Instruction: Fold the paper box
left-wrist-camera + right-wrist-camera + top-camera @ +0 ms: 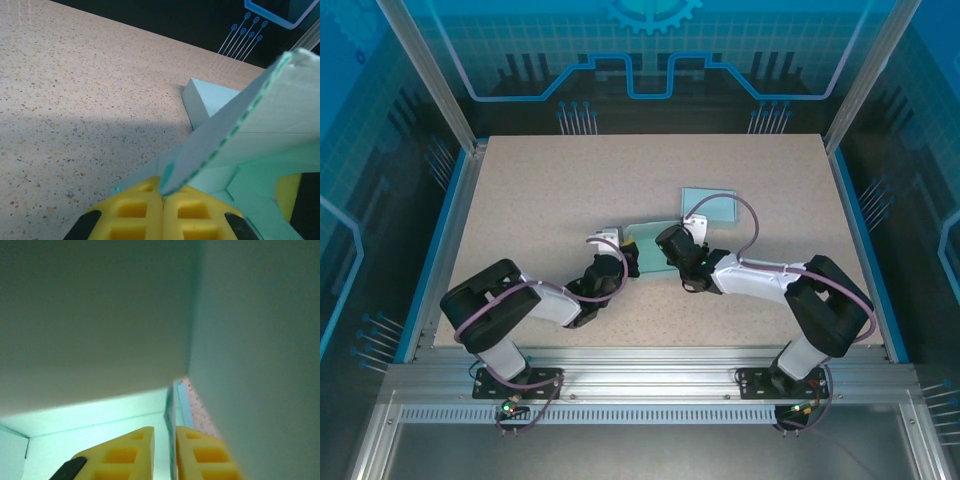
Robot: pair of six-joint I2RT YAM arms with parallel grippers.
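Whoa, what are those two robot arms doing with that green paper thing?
They are folding a paper box on the table. The left gripper pinches one raised edge of it, and the right gripper is closing around a thin edge from the opposite side. The box is only partly folded, with its sides standing at angles.
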